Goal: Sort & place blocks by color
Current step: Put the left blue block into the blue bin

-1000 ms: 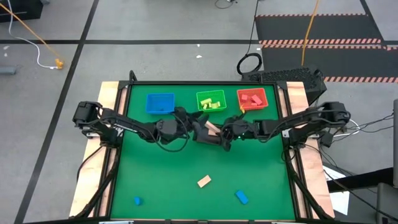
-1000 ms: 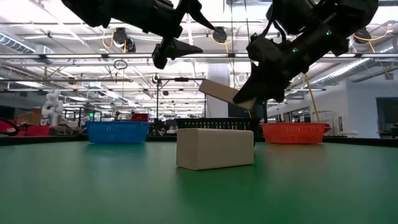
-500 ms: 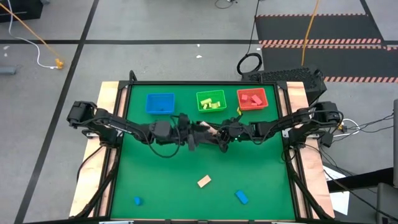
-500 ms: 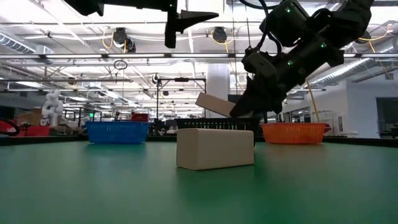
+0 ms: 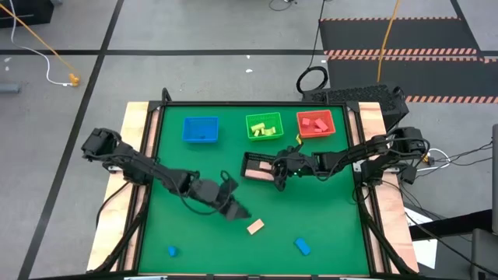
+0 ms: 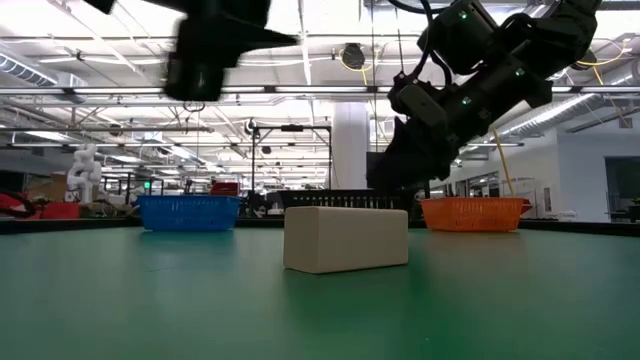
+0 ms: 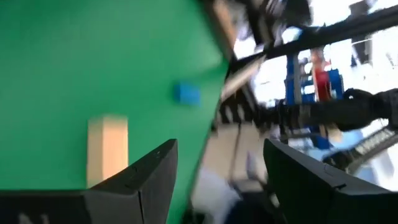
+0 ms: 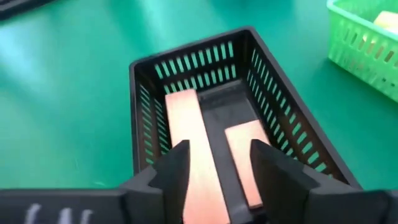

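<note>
The green table (image 5: 311, 225) carries three square trays along its far edge: blue tray (image 5: 200, 129), green tray (image 5: 263, 126) with yellow-green blocks (image 5: 267, 128), and red tray (image 5: 315, 124) with red blocks (image 5: 313, 123). A black mesh tray (image 5: 258, 166) sits near mid-table.

The right gripper (image 5: 278, 174) is positioned over the near-right end of the mesh tray. In the right wrist view its fingers (image 8: 174, 167) are spread, gripping nothing; two tan blocks (image 8: 193, 137) lie flat in the tray, beneath and just beyond the fingertips. The high view shows these blocks.

The left gripper (image 5: 233, 210) hangs above the table near its front. Its fingers (image 7: 152, 171) are parted and empty. A tan block (image 5: 255, 226) lies just beside the left gripper; one blue block (image 5: 302, 246) lies front-right, another blue block (image 5: 171, 251) front-left.
</note>
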{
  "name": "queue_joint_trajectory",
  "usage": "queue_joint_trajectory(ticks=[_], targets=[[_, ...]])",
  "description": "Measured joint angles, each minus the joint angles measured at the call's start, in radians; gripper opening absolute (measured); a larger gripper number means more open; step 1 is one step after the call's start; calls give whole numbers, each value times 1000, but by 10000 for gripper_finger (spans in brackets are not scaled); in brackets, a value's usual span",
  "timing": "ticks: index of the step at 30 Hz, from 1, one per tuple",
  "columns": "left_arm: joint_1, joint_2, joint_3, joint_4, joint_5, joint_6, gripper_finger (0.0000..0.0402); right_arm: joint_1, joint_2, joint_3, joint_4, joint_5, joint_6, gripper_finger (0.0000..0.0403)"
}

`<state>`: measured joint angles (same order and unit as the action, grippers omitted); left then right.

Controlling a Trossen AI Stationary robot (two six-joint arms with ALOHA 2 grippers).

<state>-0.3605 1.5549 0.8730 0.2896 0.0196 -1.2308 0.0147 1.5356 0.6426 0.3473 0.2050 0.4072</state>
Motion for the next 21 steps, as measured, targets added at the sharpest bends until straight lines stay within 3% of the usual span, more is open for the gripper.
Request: queue_joint_trajectory(ticks=[9, 21], targets=[[-185, 0, 0, -361, 120, -621, 236, 0, 0, 1, 113, 0, 0, 224], [-404, 0, 0, -578, 217, -1201, 237, 0, 0, 1, 142, -1, -13, 230]])
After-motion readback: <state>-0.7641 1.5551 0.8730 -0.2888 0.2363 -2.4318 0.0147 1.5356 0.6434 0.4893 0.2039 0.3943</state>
